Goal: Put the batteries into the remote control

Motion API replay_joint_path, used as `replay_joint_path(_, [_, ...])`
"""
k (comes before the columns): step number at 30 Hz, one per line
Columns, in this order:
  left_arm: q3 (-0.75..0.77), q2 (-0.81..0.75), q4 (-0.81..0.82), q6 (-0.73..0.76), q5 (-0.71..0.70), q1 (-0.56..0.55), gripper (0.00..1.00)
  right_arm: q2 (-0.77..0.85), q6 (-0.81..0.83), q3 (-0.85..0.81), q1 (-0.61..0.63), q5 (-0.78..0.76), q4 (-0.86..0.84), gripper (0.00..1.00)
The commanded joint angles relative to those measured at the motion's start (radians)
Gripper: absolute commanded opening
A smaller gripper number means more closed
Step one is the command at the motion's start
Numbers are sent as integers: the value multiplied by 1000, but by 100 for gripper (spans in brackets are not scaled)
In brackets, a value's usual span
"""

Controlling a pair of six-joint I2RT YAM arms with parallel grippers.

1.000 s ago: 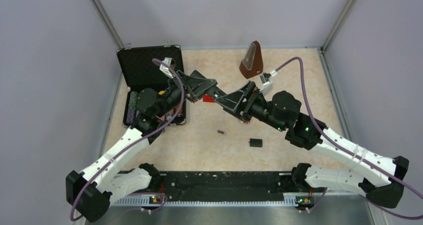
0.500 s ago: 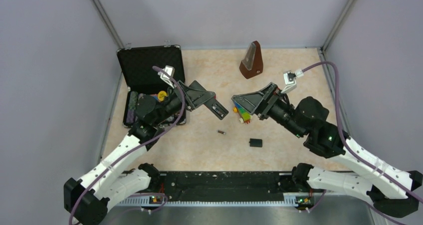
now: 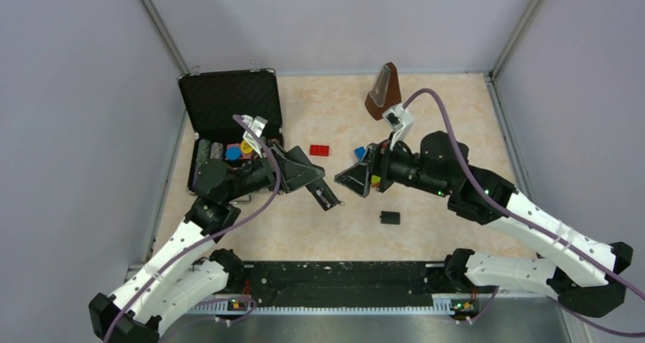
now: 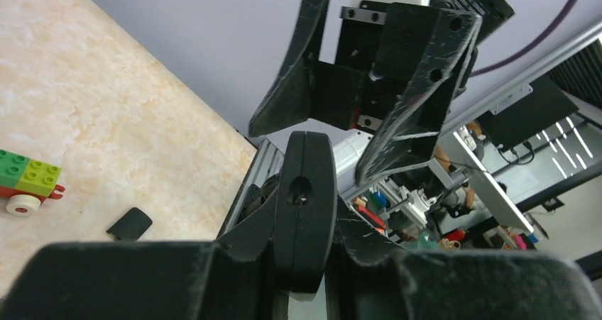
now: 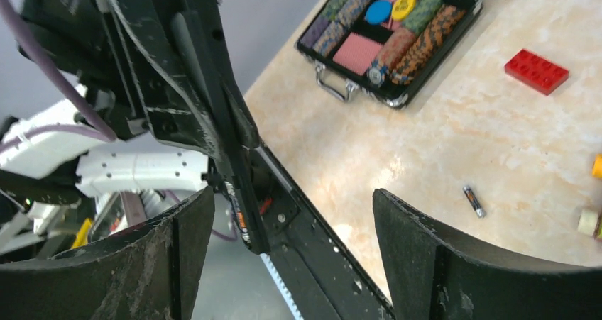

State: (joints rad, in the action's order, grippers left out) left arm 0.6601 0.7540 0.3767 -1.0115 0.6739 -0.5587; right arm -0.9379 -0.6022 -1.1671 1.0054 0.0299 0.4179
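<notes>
Facing the remote (image 5: 312, 242), our right gripper (image 5: 284, 199) gapes empty; our left gripper (image 4: 302, 267) clamps it aloft, likely for loading; one battery (image 5: 473, 201) lies below.

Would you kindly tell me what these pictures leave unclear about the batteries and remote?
- Second battery: in the remote's compartment; two batteries show, right wrist view.
- Remote control compartment: too small from above, partly covered by the left hand; whether that battery is fully seated, unclear.

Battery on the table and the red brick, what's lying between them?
Nothing. In the right wrist view, the stretch of table between the battery and the red brick is bare.
</notes>
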Motion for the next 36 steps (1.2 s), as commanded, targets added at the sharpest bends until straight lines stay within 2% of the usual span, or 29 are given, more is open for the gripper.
replay_joint_path(1, [30, -27, -20, 105, 94, 3, 0, -30, 73, -28, 1, 113, 26, 79])
replay_joint_path(6, [37, -63, -75, 175, 128, 2, 0, -49, 52, -28, 0, 95, 14, 77])
replay_joint_path(11, [42, -99, -175, 241, 95, 3, 0, -67, 33, -21, -15, 57, 25, 74])
replay_joint_path(13, [59, -113, -276, 287, 31, 2, 0, -68, 0, 1, -44, 11, 41, 72])
replay_joint_path(18, [98, -138, -609, 384, -330, 3, 0, -126, 2, 89, -174, 12, 71, 58])
replay_joint_path(22, [88, -147, -706, 356, -509, 7, 0, -286, 135, 104, -180, 58, 69, 56])
replay_joint_path(27, [73, -153, -777, 321, -643, 16, 0, -512, 226, 76, -178, 63, 59, 56])
replay_joint_path(33, [75, -157, -808, 300, -742, 37, 0, -709, 325, 19, -159, 48, 49, 56])
replay_joint_path(36, [75, -154, -803, 295, -728, 49, 0, -787, 382, -13, -145, 65, 56, 51])
